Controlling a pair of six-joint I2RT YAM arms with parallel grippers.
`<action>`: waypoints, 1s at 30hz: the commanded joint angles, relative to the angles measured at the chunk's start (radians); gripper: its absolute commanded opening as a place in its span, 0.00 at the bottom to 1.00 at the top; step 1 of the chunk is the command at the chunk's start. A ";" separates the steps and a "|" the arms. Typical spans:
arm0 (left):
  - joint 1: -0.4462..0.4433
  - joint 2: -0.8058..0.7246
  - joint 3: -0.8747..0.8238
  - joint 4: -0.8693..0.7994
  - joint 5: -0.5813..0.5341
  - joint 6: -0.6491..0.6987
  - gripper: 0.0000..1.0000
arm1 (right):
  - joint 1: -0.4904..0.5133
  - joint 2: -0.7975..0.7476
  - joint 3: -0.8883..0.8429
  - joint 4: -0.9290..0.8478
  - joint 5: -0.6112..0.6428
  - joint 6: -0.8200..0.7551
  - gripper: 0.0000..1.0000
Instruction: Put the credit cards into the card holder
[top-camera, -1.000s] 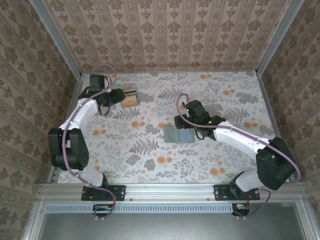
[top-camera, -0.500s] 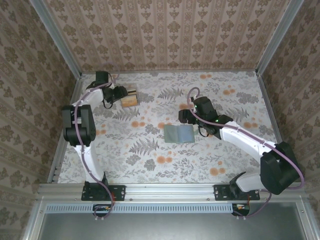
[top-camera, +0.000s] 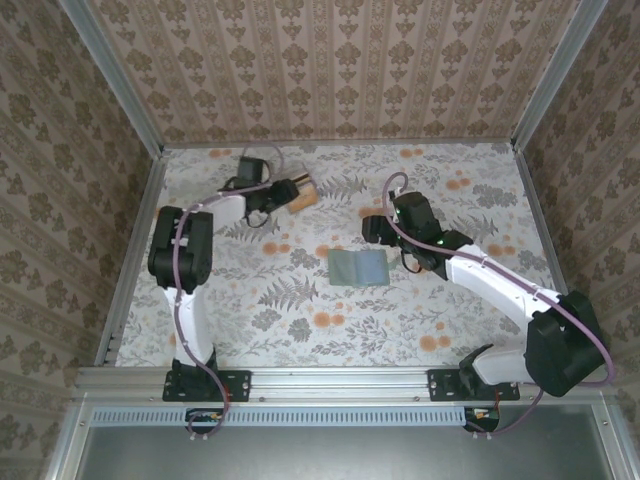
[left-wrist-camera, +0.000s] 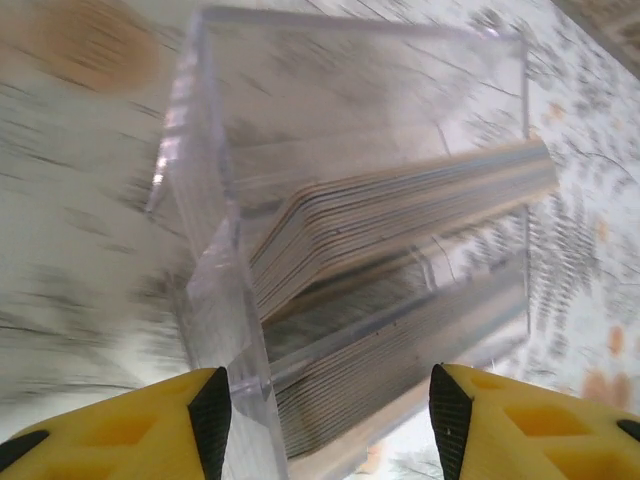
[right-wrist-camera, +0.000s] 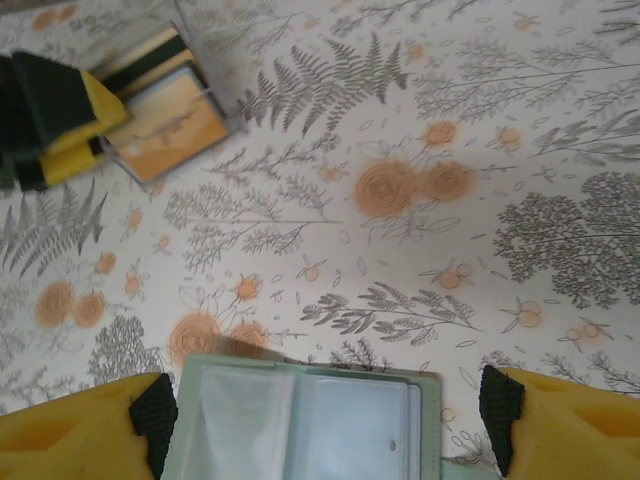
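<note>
Two yellow-fingered grippers are well apart over the floral-patterned table. The left gripper is part open at the near corner of a clear plastic slotted stand. A stack of thin, tan, rectangular credit cards stands on edge in its slots. Seen from overhead, the stand is at about eleven o'clock from the table's middle. The muted-green folding card holder lies open and flat near the centre, with its clear inner pockets facing up. The right gripper has its jaws spread wide, and the card holder shows in the gap between its fingers. Overhead, this gripper is just beside the card holder at one o'clock. The stand lies apart from the card holder, at about ten o'clock.
</note>
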 joint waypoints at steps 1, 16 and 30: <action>-0.117 -0.028 0.002 0.182 0.048 -0.137 0.57 | -0.044 -0.008 0.034 0.006 -0.003 0.047 0.83; -0.203 -0.331 -0.088 0.074 0.080 -0.072 0.60 | -0.139 0.332 0.327 -0.079 -0.221 0.130 0.80; 0.006 -0.041 0.245 -0.223 0.002 0.281 0.75 | -0.140 0.380 0.393 -0.095 -0.196 0.193 0.80</action>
